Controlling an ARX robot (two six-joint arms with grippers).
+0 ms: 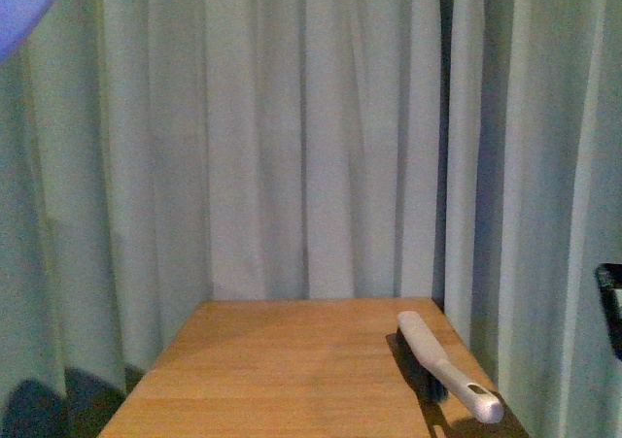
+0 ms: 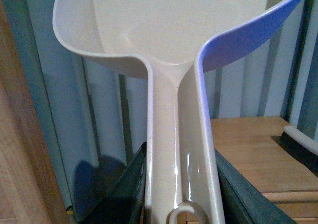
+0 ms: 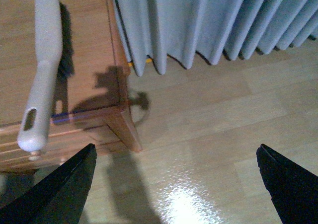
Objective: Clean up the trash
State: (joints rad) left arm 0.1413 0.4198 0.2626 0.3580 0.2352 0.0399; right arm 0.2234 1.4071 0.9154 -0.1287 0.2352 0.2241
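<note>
My left gripper (image 2: pixel 180 194) is shut on the long handle of the beige dustpan (image 2: pixel 174 30), which is raised with its scoop toward the curtain; its purple-lit rim (image 1: pixel 24 6) shows at the front view's top left corner. No trash shows in any view. A white-handled brush with dark bristles (image 1: pixel 442 365) lies on the wooden table (image 1: pixel 282 370) near its right edge, handle end sticking past the corner; the same brush (image 3: pixel 42 70) shows in the right wrist view. My right gripper (image 3: pixel 174 179) hangs open above the shiny floor beside the table corner, nothing between its fingers.
Pale green curtains (image 1: pixel 321 137) close off the back and both sides of the table. The table's corner leg (image 3: pixel 126 127) stands close to the right gripper. Light wood floor (image 3: pixel 223 119) stretches beside the table.
</note>
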